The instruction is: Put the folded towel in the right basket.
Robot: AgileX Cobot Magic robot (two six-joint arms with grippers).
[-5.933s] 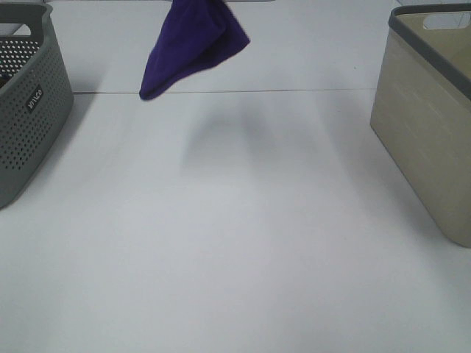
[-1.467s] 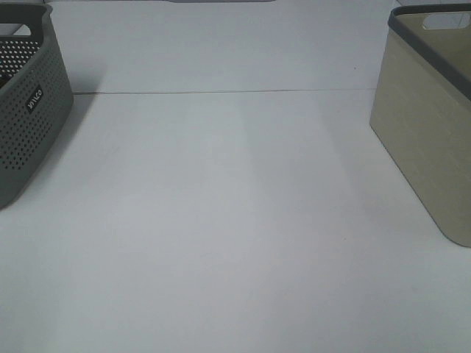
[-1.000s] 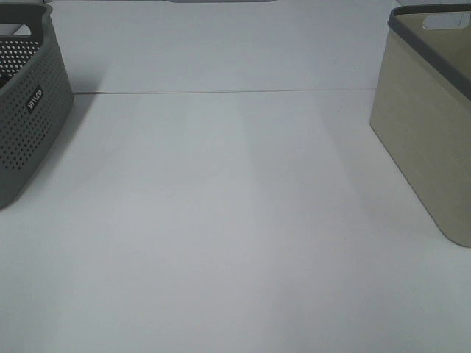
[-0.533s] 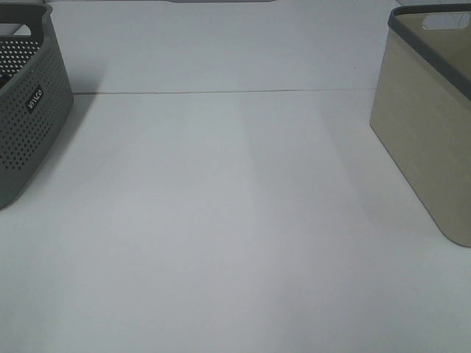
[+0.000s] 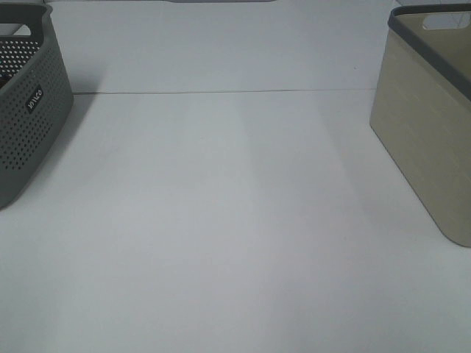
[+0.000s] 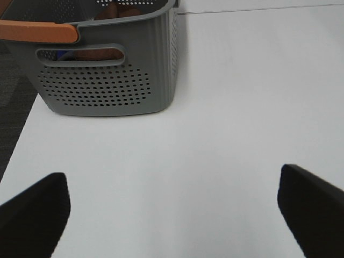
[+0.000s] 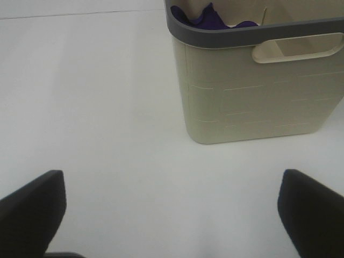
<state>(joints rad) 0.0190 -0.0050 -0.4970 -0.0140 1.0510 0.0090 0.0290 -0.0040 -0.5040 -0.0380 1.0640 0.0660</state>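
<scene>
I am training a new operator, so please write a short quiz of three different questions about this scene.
1. True or false: the purple towel lies inside the beige basket.
2. Which basket has walls full of small holes? A) the grey basket B) the beige basket C) both
3. Fill in: in the wrist views, both the left claw and the right claw are ____ and hold nothing.

Key:
1. True; purple cloth shows just over the rim in the right wrist view.
2. A.
3. Open; the fingers stand wide apart over the bare white table.
</scene>
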